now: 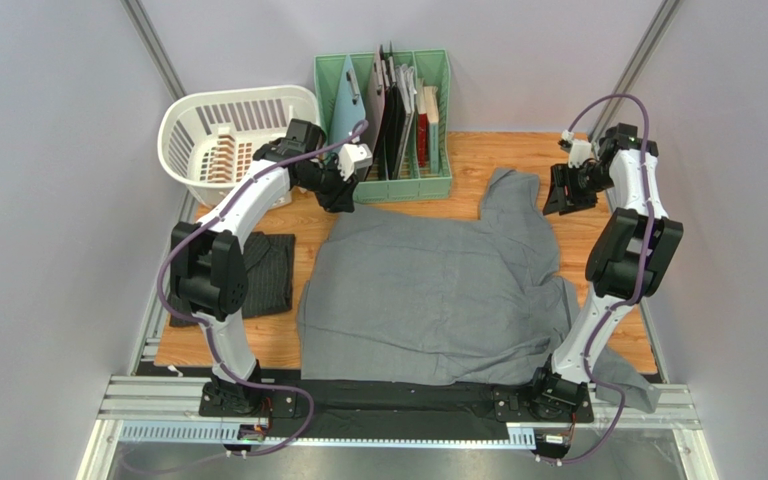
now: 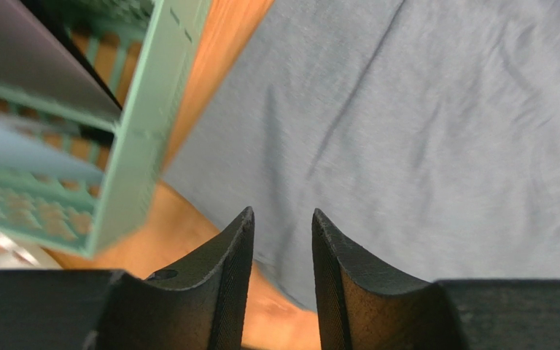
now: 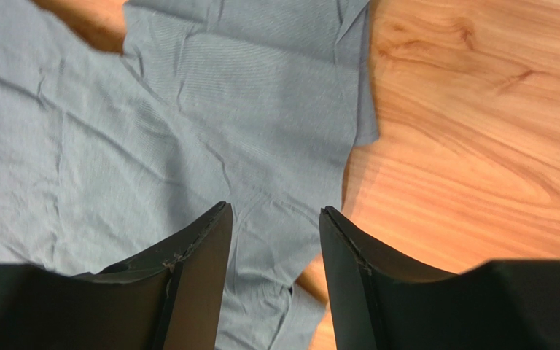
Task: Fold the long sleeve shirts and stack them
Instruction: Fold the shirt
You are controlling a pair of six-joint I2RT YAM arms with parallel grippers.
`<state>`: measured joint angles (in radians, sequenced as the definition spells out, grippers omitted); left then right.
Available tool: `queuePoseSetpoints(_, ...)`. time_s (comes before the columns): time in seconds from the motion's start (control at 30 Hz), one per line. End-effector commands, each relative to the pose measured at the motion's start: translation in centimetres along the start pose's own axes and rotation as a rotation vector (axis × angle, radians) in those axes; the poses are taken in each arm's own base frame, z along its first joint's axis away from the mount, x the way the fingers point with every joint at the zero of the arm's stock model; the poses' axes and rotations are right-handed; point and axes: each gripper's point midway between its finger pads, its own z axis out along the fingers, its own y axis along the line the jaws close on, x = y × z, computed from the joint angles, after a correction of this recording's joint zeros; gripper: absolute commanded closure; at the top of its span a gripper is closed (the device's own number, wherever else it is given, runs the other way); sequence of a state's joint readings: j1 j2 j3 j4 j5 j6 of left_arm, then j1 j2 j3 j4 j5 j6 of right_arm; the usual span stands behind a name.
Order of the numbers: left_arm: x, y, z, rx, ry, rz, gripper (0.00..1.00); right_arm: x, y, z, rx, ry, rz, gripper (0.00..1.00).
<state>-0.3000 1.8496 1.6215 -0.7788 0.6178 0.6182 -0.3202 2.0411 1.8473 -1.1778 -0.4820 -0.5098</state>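
Roughly crosswise — grey shirt (image 1: 428,300), flat

The dark pinstriped shirt (image 1: 270,275), at the worktop's left edge, is partly covered by the left arm (image 1: 213,270). The grey shirt (image 1: 428,290) is hidden at its near right corner by the right arm (image 1: 623,255), and it is cut off by the picture edges in both wrist views. The green rack (image 2: 133,131) is blurred and cropped in the left wrist view, and its flat contents cannot be identified. What lies in the white basket (image 1: 241,96) is too small to be told.
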Motion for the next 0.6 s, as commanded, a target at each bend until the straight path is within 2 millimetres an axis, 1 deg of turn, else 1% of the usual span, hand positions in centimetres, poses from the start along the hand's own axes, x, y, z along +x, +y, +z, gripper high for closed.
queuePoseSetpoints(0.0,-2.1,1.3,1.4,0.062,-0.069,0.344,0.59,-2.6,-1.3,1.3,0.029,-0.076,0.083,0.47)
queuePoseSetpoints(0.03,-1.4,1.5,2.1,0.079,-0.051,0.358,0.60,-2.6,-1.7,1.8,0.032,-0.072,0.091,0.47)
queuePoseSetpoints(0.1,-1.3,1.6,2.5,0.106,-0.030,0.424,0.60,-2.6,-2.2,2.1,0.046,-0.068,0.101,0.47)
queuePoseSetpoints(0.13,-0.6,1.8,3.3,0.115,0.003,0.443,0.60,-2.6,-2.4,2.6,0.045,-0.064,0.099,0.47)
queuePoseSetpoints(0.2,-0.1,2.1,3.9,0.121,0.026,0.498,0.60,-2.7,-2.5,2.9,0.042,-0.062,0.110,0.48)
queuePoseSetpoints(0.23,0.1,2.1,4.1,0.123,0.034,0.511,0.60,-3.1,-2.7,2.9,0.046,-0.073,0.108,0.48)
queuePoseSetpoints(0.27,0.1,2.3,4.3,0.119,0.033,0.523,0.60,-3.0,-2.9,3.5,0.042,-0.064,0.113,0.48)
queuePoseSetpoints(0.43,0.3,3.0,4.7,0.100,0.041,0.569,0.58,-4.2,-3.7,5.2,0.066,-0.065,0.101,0.48)
queuePoseSetpoints(0.47,0.5,3.1,4.8,0.102,0.045,0.576,0.58,-4.9,-4.1,5.2,0.084,-0.073,0.088,0.48)
queuePoseSetpoints(0.5,0.7,3.2,5.0,0.104,0.048,0.589,0.58,-4.6,-4.3,6.3,0.083,-0.053,0.088,0.48)
queuePoseSetpoints(0.57,1.0,3.2,5.2,0.115,0.055,0.603,0.59,-4.8,-4.4,7.0,0.084,-0.047,0.078,0.48)
